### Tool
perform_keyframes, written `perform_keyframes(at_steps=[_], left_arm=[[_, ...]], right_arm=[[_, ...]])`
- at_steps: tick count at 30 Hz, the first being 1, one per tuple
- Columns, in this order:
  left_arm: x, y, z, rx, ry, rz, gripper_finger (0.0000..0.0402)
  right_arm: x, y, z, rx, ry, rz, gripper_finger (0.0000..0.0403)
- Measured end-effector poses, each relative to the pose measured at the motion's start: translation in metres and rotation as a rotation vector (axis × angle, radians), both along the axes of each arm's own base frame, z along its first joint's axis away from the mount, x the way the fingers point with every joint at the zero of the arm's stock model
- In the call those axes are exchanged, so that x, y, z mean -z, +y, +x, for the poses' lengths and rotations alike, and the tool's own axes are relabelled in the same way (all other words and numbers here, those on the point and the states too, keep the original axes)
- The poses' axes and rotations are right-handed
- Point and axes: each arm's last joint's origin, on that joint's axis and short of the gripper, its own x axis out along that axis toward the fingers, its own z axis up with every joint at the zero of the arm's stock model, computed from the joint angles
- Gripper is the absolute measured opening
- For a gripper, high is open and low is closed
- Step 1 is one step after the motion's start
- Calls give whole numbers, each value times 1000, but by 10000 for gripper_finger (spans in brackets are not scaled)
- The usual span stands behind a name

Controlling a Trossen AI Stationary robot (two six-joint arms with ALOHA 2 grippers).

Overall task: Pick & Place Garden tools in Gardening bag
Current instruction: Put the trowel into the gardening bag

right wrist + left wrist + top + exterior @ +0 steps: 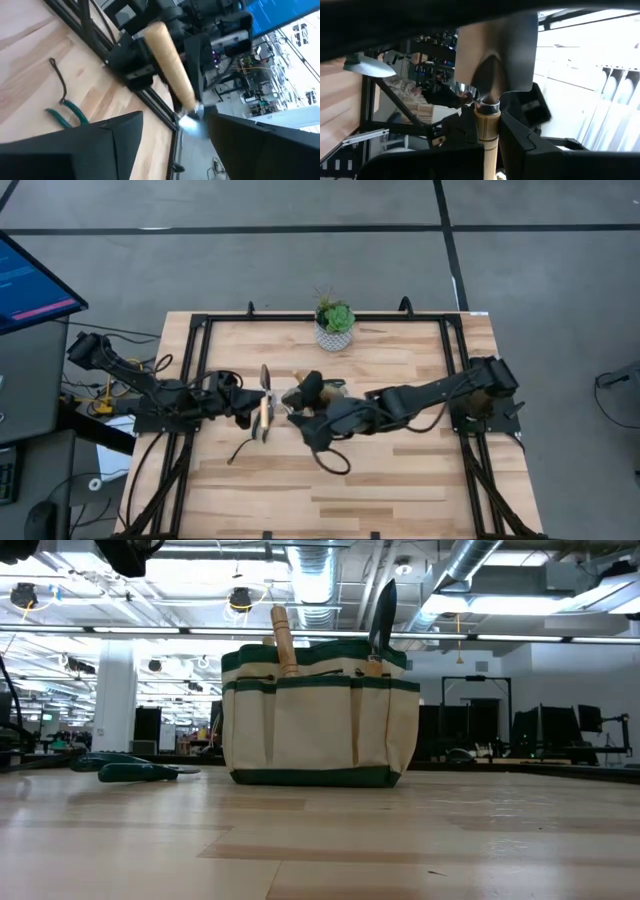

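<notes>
The tan fabric gardening bag (320,720) stands at counter (400,490) centre. Left pincer (258,408), clenched on a silver-bladed, wooden-handled trowel (492,75), at 9 o'clock; right pincer (297,418) released above it.

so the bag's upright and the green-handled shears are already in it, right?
Not quite. The bag is upright, but the green-handled shears are not in it. They lie on the table beside it, as the low view shows.
</notes>
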Motion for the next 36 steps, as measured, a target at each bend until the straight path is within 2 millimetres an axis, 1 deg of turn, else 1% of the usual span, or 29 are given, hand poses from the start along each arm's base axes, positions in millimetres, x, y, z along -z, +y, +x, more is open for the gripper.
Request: perform_keyframes(at_steps=[2, 7, 11, 17, 20, 24, 27, 31, 36], left_arm=[[0, 0, 0, 5, 0, -19, 6], [6, -2, 6, 28, 22, -58, 6], [13, -2, 13, 42, 50, -92, 6], [14, 2, 16, 48, 46, -95, 6], [13, 4, 17, 37, 44, -95, 6], [15, 3, 18, 54, 48, -104, 6], [17, 3, 20, 52, 59, -111, 6], [18, 3, 21, 51, 65, -110, 6], [17, 3, 21, 51, 60, -112, 6]], right_arm=[[2, -1, 8, -9, 2, 7, 210], [1, -3, 20, -37, -4, 27, 206], [0, -3, 20, -63, -4, 48, 206], [3, -5, 19, -71, 31, 50, 206], [5, -2, 18, -83, 52, 52, 206], [11, 2, 22, -92, 50, 51, 206], [10, 2, 23, -95, 37, 55, 204], [17, 3, 26, -100, 59, 55, 196], [14, 4, 27, -112, 35, 75, 176]])
